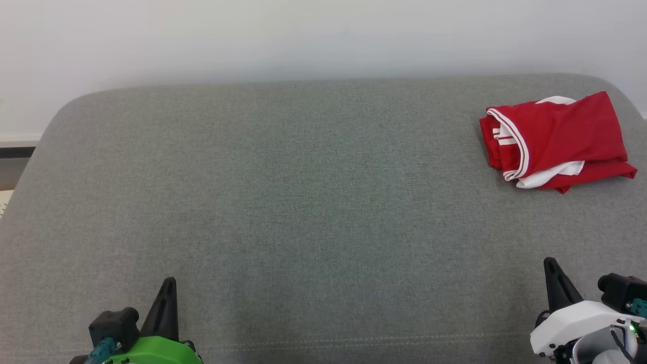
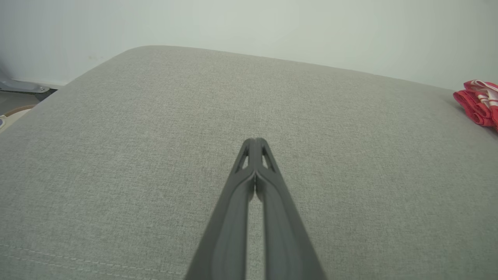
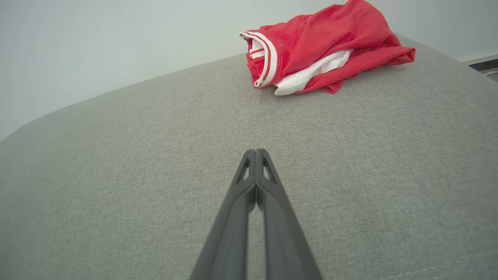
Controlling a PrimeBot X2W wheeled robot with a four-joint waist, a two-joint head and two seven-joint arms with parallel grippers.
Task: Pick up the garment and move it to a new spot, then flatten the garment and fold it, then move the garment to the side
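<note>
Red jersey [image 1: 556, 139] sits bunched at the bench's [image 1: 303, 202] far-right corner. Left gripper [image 1: 169, 283] and right gripper [image 1: 551, 265] idle empty at the near edge, jaws pressed together.

Garment [image 1: 556, 136]: red. One hem carries a white band with thin red striping, and a plain white layer shows at the near edge.

Cushion [image 1: 303, 202]: mid grey with a fine heathered weave and no print. It looks slightly greenish in the head view and paler in the wrist views. Seam [image 1: 354, 339]: pale dashed stitching.

Wall [image 1: 303, 35]: off-white, plain.

Left gripper [image 1: 169, 281]: dark grey. Shell [image 1: 151, 351]: bright green. Plug [image 1: 103, 349]: teal.

Right gripper [image 1: 550, 263]: dark grey. Casing [image 1: 581, 318]: white. Light [image 1: 632, 328]: green.
</note>
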